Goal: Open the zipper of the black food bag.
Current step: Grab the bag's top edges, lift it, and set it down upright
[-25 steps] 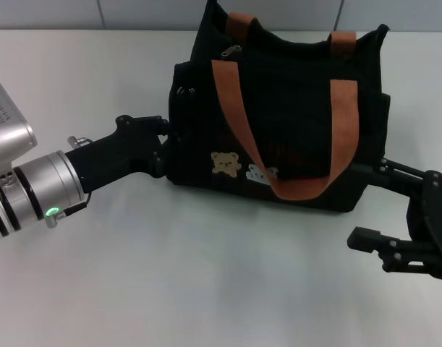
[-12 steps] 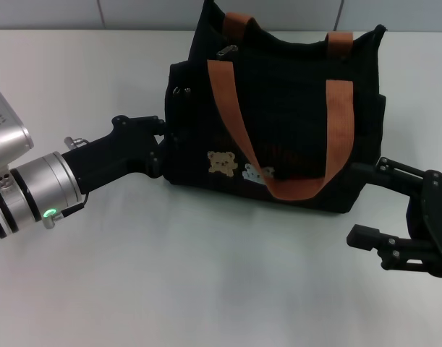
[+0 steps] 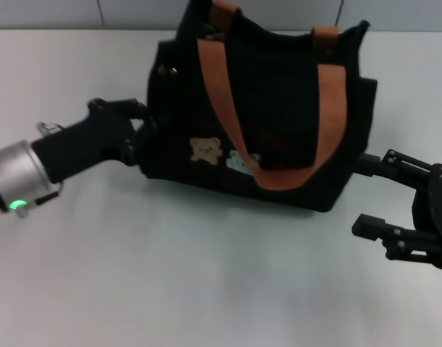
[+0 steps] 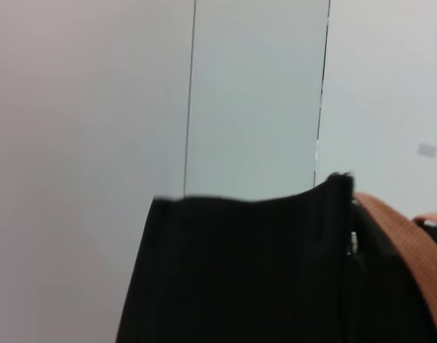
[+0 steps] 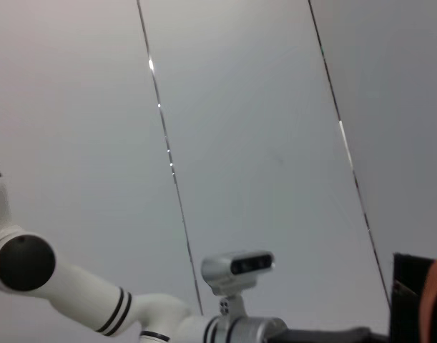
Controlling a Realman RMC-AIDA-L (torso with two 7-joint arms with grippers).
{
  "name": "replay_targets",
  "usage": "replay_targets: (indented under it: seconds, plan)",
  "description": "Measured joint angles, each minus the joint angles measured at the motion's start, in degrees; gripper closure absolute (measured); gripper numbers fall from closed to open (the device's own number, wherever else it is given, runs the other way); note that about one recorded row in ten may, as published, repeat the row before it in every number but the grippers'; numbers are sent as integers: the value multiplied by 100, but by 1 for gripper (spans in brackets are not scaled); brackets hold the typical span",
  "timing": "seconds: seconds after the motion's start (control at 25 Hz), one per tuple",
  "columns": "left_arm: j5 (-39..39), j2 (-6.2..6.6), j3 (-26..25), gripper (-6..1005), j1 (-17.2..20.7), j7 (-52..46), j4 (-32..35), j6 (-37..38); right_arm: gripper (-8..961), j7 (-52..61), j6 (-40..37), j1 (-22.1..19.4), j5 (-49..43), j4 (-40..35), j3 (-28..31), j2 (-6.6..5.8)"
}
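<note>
Standing here by the pale grey table (image 3: 206,289), its top plain and smooth, with a panelled grey wall (image 3: 61,13) running behind it, thin seams between the panels.

Right at the back middle of the table sits the black food bag (image 3: 278,123) — boxy, dark fabric, upright but leaning a little, its far edge close to the wall. Two wide orange-brown handles (image 3: 228,108): the near one droops in a long loop down the front face, the far one peeks over the top rim. Low on the front there's a small tan bear patch (image 3: 205,150) with a white animal patch (image 3: 238,162) just beside it. The zipper (image 3: 212,33) shows only as a small glint at the bag's top left corner — how far it runs open I cannot tell.

Now the arms. The left claw (image 3: 139,124) is pressed right up against the bag's left end, its black fingers against the fabric; they've pinched hold of it. The right claw (image 3: 372,195) waits at the bag's lower right corner, spread wide and holding nothing — one finger touching or almost touching the bag's side, the other out over bare table.
</note>
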Motion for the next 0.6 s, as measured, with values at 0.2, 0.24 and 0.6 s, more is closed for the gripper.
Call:
replay_targets:
  seconds: [0.2, 0.24, 0.6]
  plan:
    - [39, 80, 10, 888, 703, -877, 2004, 514, 119, 0, -11, -21, 2, 0, 64, 0]
    - [49, 85, 18, 888, 750, -966, 2227, 515, 119, 0, -11, -36, 3, 0, 72, 0]
    - [712, 111, -36, 888, 834, -1641, 3852, 549, 119, 1, 61, -96, 11, 315, 868, 0]
